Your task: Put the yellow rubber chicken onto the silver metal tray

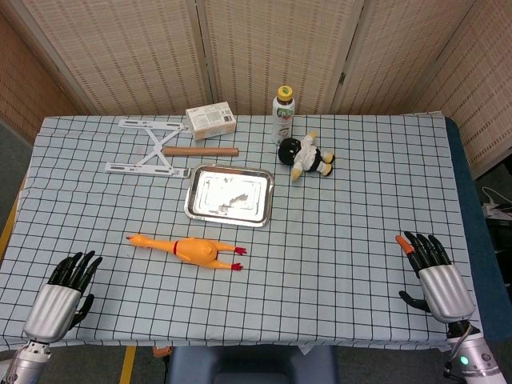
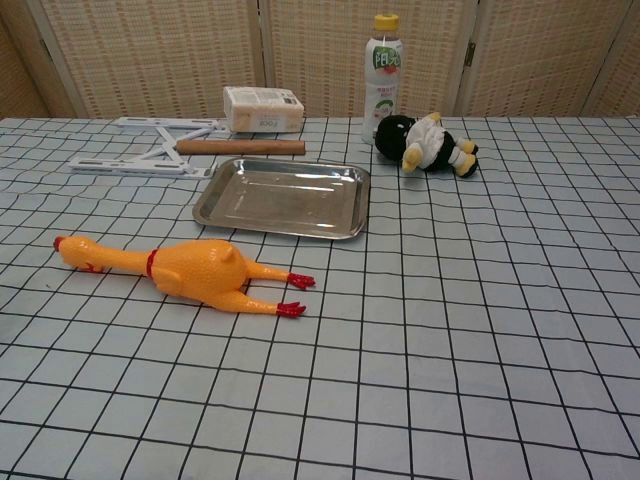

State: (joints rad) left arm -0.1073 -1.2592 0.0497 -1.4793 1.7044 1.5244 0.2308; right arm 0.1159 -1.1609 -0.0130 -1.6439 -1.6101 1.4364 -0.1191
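The yellow rubber chicken (image 1: 190, 249) (image 2: 190, 270) lies on its side on the checked cloth, head to the left, red feet to the right. Just beyond it sits the silver metal tray (image 1: 230, 194) (image 2: 285, 196), with nothing in it. My left hand (image 1: 64, 296) is above the near left corner of the table, fingers spread, holding nothing, well left of the chicken. Over at the near right, my right hand (image 1: 434, 274) is raised with fingers apart and nothing in it. The chest view shows neither hand.
Behind the tray lie a brown wooden rod (image 1: 200, 150), a white folding stand (image 1: 148, 149) and a white box (image 1: 211, 121). A white bottle with a yellow cap (image 1: 284, 114) and a black and white plush toy (image 1: 306, 158) are at the back right.
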